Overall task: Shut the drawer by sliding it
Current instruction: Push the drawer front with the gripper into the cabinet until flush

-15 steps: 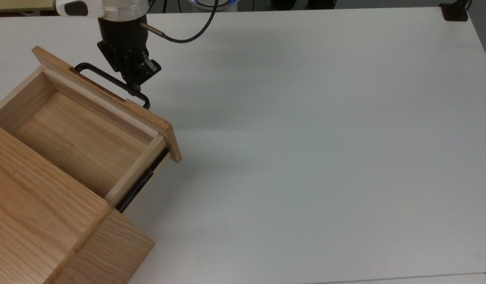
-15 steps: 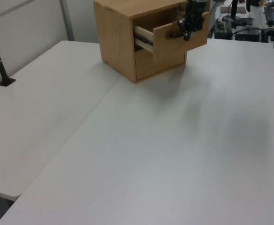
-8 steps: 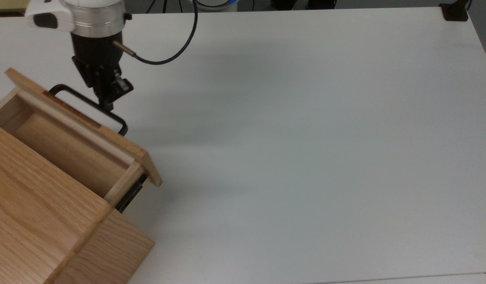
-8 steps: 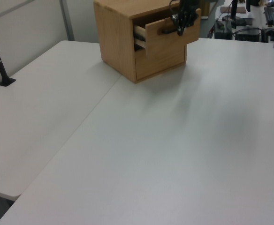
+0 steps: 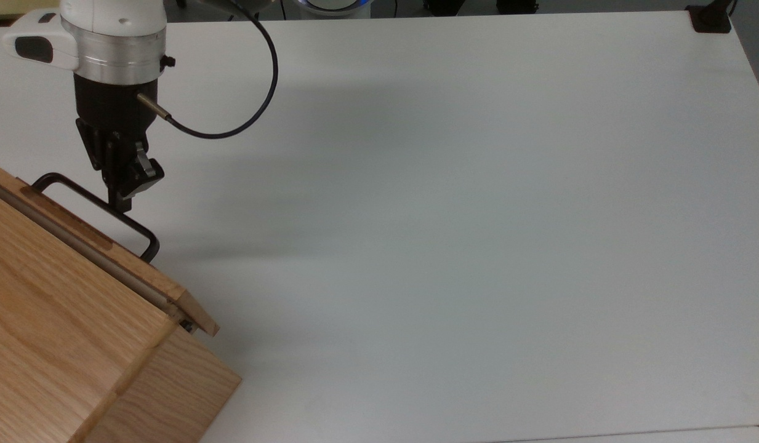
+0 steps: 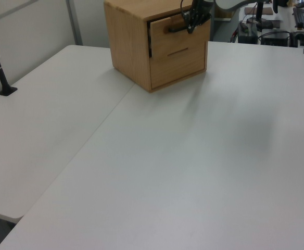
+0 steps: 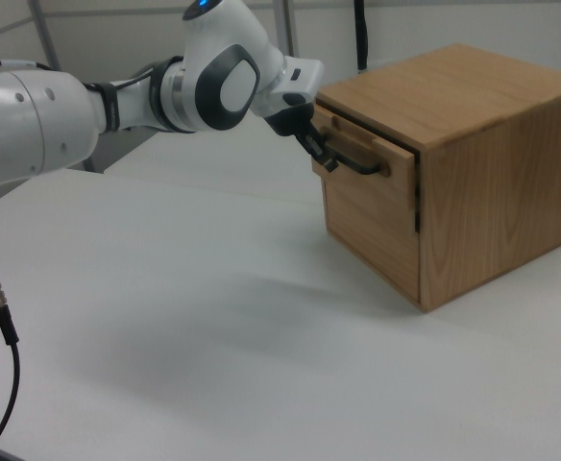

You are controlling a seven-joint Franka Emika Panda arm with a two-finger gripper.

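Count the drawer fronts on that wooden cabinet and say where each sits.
2. The upper drawer, almost pushed in, sits at the top of the cabinet with the gripper at its black handle. A second front lies directly below it, flush. Other cabinet faces in view are plain.

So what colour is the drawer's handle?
Black; the handle stands out best against the white table in the top view.

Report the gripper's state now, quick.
Gripper: at the drawer's handle; it is shut.
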